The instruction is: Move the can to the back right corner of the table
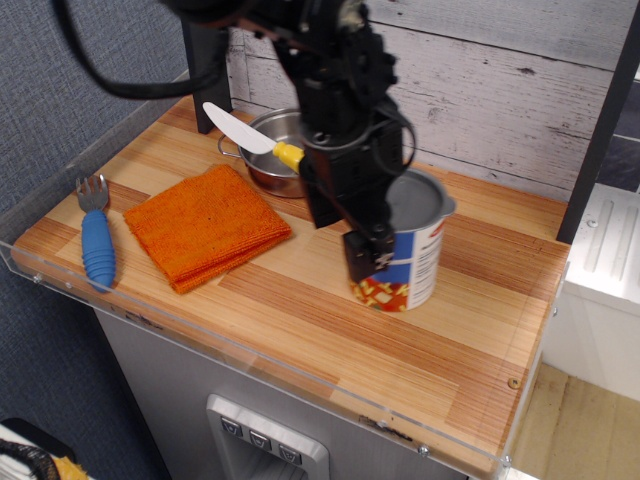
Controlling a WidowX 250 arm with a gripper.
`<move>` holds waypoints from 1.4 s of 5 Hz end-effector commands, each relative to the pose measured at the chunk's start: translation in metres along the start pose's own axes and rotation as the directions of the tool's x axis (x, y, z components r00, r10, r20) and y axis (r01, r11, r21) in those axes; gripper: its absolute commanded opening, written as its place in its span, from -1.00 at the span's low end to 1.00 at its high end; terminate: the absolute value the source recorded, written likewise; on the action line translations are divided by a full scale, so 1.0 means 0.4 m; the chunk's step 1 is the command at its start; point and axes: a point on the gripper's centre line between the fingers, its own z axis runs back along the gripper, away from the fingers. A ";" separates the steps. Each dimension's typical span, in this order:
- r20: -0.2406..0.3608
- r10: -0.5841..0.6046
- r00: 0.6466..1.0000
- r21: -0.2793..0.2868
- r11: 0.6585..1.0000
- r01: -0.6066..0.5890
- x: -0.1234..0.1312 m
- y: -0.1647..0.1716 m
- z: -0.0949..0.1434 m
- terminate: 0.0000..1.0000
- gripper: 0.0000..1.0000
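The can [412, 255] has a grey lid, a blue and white label and a red-yellow patterned bottom. It stands right of the middle of the striped wooden table [480, 330]. My black gripper [375, 235] comes down from the upper left and is open against the can's left side. One finger [362, 258] covers the near left of the label; the other is left of the can, farther back.
A steel pan [262, 160] with a yellow-handled white spatula [250, 140] stands at the back, behind the arm. An orange cloth [205, 225] lies at the left, a blue fork [96, 240] at the far left. Clear acrylic guards [300, 385] rim the edges. A grey plank wall stands behind.
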 end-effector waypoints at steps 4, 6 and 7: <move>0.172 0.052 0.984 -0.052 0.998 -0.044 0.215 -0.012 0.000 -1.00 1.00; 0.204 0.111 0.973 -0.059 0.993 -0.101 0.221 0.010 0.052 -1.00 1.00; 0.179 0.158 0.971 -0.008 0.987 -0.160 0.195 0.029 0.082 -1.00 1.00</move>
